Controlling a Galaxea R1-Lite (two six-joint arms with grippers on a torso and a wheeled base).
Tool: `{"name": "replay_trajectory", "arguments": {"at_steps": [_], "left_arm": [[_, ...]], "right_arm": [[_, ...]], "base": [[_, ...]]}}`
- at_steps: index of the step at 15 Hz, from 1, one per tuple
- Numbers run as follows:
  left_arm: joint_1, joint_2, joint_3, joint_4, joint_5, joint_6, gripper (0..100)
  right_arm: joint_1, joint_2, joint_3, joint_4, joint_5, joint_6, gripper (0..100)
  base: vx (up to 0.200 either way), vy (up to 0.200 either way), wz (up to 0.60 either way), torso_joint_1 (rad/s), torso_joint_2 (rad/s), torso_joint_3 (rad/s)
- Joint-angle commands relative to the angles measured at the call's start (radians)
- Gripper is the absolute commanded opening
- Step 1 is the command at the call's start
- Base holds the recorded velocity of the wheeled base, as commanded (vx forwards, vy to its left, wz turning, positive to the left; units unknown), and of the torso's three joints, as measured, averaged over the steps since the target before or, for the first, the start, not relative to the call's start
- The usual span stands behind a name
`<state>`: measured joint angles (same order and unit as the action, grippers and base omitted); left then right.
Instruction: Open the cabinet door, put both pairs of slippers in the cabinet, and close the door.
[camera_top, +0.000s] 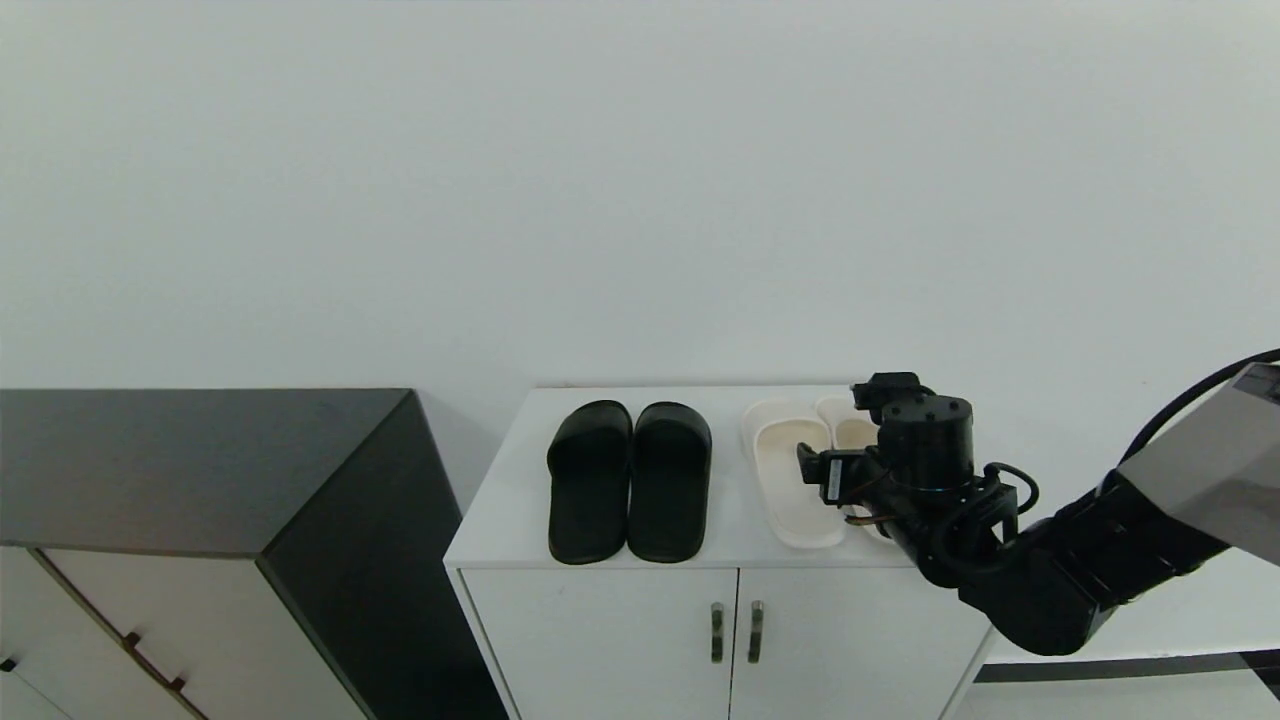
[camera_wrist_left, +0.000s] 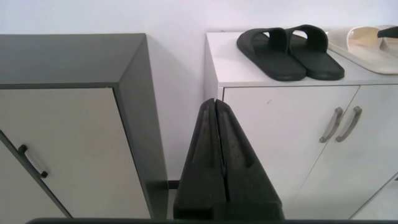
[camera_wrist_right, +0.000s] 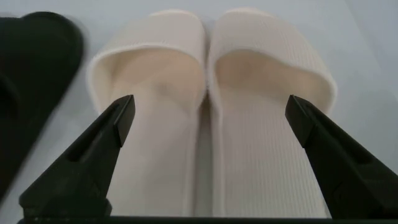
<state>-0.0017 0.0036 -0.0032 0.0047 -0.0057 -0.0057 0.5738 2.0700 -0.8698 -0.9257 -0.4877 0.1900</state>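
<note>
A white cabinet (camera_top: 500, 520) with two closed doors (camera_top: 600, 640) and paired handles (camera_top: 735, 632) carries both pairs on its top. The black slippers (camera_top: 630, 480) lie left of the cream slippers (camera_top: 795, 470). My right gripper (camera_wrist_right: 208, 121) hangs open just over the cream slippers (camera_wrist_right: 208, 124), one finger on each outer side of the pair. My left gripper (camera_wrist_left: 217, 106) is shut with nothing in it, low and left of the cabinet (camera_wrist_left: 280, 124), facing its front. The black slippers (camera_wrist_left: 289, 50) show in that view too.
A dark-topped cabinet (camera_top: 200, 470) with cream drawer fronts stands to the left, a narrow gap between it and the white one. A plain white wall runs behind both. The right arm (camera_top: 1050, 570) reaches in over the cabinet's right front corner.
</note>
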Motion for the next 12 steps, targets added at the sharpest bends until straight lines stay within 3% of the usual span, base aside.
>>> {"name": "replay_trajectory", "arguments": {"at_steps": [1, 12], "left_arm": [[0.0, -0.001, 0.0, 0.001, 0.0, 0.0, 0], [0.0, -0.001, 0.0, 0.001, 0.0, 0.0, 0]], "right_arm": [[-0.005, 0.035, -0.028, -0.001, 0.003, 0.002, 100], [-0.045, 0.176, -0.216, 0.027, 0.029, -0.03, 100]], "base": [[0.0, 0.0, 0.0, 0.0, 0.0, 0.0], [0.0, 0.0, 0.0, 0.0, 0.0, 0.0]]}}
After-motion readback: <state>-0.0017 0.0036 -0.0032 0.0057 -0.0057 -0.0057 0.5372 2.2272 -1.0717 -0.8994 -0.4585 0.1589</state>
